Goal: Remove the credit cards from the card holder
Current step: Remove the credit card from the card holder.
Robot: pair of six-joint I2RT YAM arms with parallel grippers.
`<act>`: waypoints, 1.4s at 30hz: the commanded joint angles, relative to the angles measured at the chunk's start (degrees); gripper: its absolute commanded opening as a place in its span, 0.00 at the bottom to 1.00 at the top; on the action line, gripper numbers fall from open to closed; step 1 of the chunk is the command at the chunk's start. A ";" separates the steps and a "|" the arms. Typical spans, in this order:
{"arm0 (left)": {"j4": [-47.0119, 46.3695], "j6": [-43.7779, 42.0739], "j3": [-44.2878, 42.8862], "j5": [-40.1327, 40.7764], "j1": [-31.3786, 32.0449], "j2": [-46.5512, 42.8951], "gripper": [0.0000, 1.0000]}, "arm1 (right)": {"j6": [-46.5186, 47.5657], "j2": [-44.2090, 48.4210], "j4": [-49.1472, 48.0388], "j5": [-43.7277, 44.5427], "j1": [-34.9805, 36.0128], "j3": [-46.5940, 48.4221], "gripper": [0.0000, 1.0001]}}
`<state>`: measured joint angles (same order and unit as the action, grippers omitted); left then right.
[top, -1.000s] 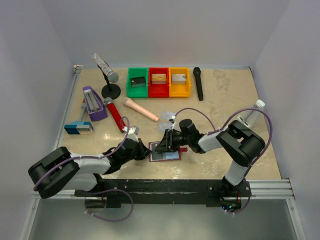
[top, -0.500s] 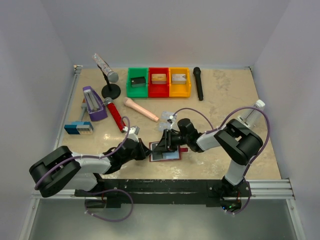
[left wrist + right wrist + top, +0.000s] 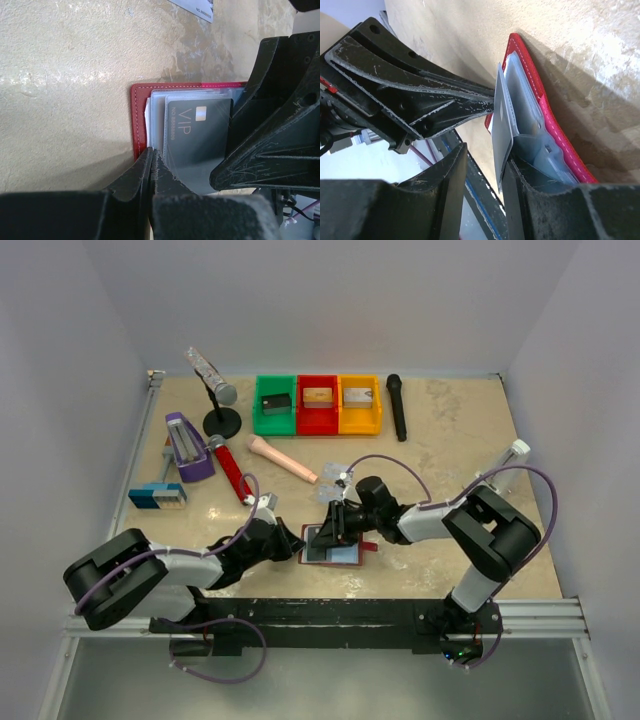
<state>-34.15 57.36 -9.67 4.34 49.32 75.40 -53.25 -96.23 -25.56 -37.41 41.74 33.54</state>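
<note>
- Jaws, right arm (image 3: 487, 150): spread only a little. The grey card (image 3: 502, 115) stands on edge between them. It leans against one finger, and a sliver of gap shows on the other side. I cannot confirm a firm pinch.
- Jaws, left arm (image 3: 151, 157): pressed together on the near edge of the card holder (image 3: 139, 120), pinning its red cover to the counter (image 3: 450, 440).
- Location: the holder lies open near the front of the counter, between my two arms. The grey card is tilted up out of the pale clear pockets, with its lower end near the pocket mouth. It is likely the one marked VIP in the left wrist view.
- Loose cards (image 3: 335, 470) lie on the counter just beyond the holder, so part of the job looks done.
- Step in hand, my judgement: extracting this card.
- To do it well: close the right jaws squarely on the card's flat faces before pulling. Draw along the card's own plane, straight out of the pocket mouth.
- Keep the left clamp steady so the holder does not ride up with the card.
- Risk: pulling at an angle could bend the card or snag the pocket film.
</note>
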 commanded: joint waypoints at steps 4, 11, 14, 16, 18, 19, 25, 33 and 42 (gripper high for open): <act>2.86 0.38 2.11 1.02 0.60 1.86 0.00 | 2.19 3.41 2.36 0.06 0.63 1.35 0.36; 2.60 0.82 2.90 1.55 0.60 2.04 0.00 | 2.19 4.38 2.89 0.32 0.54 1.09 0.34; 2.34 1.08 3.17 1.73 0.60 2.30 0.00 | 2.28 4.99 3.32 0.41 0.54 1.00 0.34; 2.07 1.17 3.34 1.90 0.60 2.39 0.00 | 2.37 5.34 3.59 0.58 0.54 0.83 0.34; 1.90 1.26 3.43 1.90 0.69 2.56 0.00 | 2.37 5.87 3.76 0.76 0.54 0.56 0.34; 1.81 1.26 3.34 1.90 0.60 2.74 0.00 | 2.37 6.05 3.85 0.76 0.63 0.48 0.34; 1.11 1.43 3.78 1.90 0.60 3.35 0.00 | 2.37 7.28 4.38 1.11 0.54 0.38 0.33; 0.75 1.52 4.22 2.25 0.60 3.27 0.00 | 2.54 7.89 5.17 1.46 0.54 -0.05 0.32; 0.75 1.52 4.57 2.60 0.60 3.27 0.00 | 3.33 9.48 6.66 2.08 0.45 -0.32 0.30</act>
<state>-39.66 59.48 -7.49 5.28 49.58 77.03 -51.22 -89.65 -18.24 -35.46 42.00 33.23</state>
